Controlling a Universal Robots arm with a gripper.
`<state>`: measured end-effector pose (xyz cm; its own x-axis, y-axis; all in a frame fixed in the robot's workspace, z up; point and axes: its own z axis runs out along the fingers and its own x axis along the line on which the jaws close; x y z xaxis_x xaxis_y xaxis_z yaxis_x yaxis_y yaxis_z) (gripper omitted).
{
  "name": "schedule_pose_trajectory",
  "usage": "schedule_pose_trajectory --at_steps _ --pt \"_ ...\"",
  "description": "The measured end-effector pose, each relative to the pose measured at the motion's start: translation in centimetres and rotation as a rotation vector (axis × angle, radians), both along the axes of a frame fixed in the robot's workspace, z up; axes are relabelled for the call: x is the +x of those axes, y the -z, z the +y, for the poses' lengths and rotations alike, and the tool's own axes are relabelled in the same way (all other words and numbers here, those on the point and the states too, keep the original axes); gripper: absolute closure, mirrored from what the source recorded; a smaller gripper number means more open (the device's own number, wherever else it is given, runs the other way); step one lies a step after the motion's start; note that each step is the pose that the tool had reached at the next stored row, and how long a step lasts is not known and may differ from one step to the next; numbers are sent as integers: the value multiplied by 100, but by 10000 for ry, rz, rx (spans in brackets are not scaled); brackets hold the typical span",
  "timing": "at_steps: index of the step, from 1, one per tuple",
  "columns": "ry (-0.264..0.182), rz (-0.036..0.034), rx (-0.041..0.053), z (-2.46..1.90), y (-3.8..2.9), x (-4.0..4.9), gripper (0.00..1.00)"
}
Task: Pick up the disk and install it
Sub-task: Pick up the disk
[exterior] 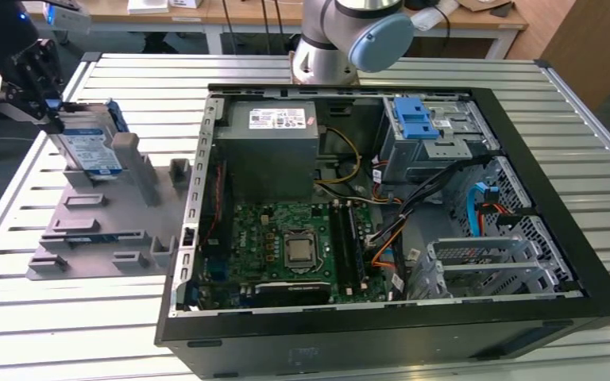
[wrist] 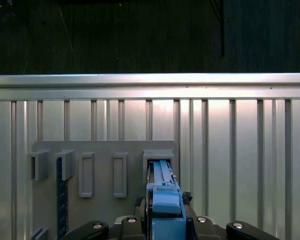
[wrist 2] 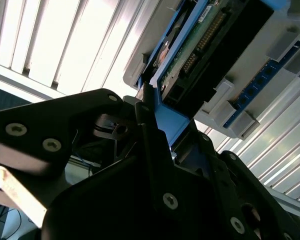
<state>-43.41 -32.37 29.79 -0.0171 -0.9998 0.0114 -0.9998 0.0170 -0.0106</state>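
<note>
The gripper (exterior: pixel 55 109) clamps the disk (exterior: pixel 91 148) standing upright in the grey holder (exterior: pixel 85 238).

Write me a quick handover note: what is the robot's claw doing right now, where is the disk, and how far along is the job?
The gripper is at the top edge of the disk; whether it is clamped cannot be told.
The disk stands upright in the grey holder on the table, to the exterior view's left of the open computer case.
Done: the gripper is at the disk.
Left: the disk is not yet lifted out, and not yet in the computer case.
</note>
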Motion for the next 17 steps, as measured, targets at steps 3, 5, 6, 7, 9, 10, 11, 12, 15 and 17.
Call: schedule_pose_trajectory --at_steps 3,5,6,7,9,10,11,12,15,17 --pt "0 2 -1 0 -2 0 64" --pt "0 3 -1 0 6 0 64" --pt "0 3 -1 0 12 0 64" --pt "0 3 -1 0 17 0 64" --pt "0 2 -1 0 28 0 64" --pt "0 3 -1 0 33 0 64" --pt "0 4 -2 0 37 0 64" --pt "0 5 -2 0 40 0 64" --pt "0 4 -2 0 43 0 64" --pt "0 5 -2 0 45 0 63"
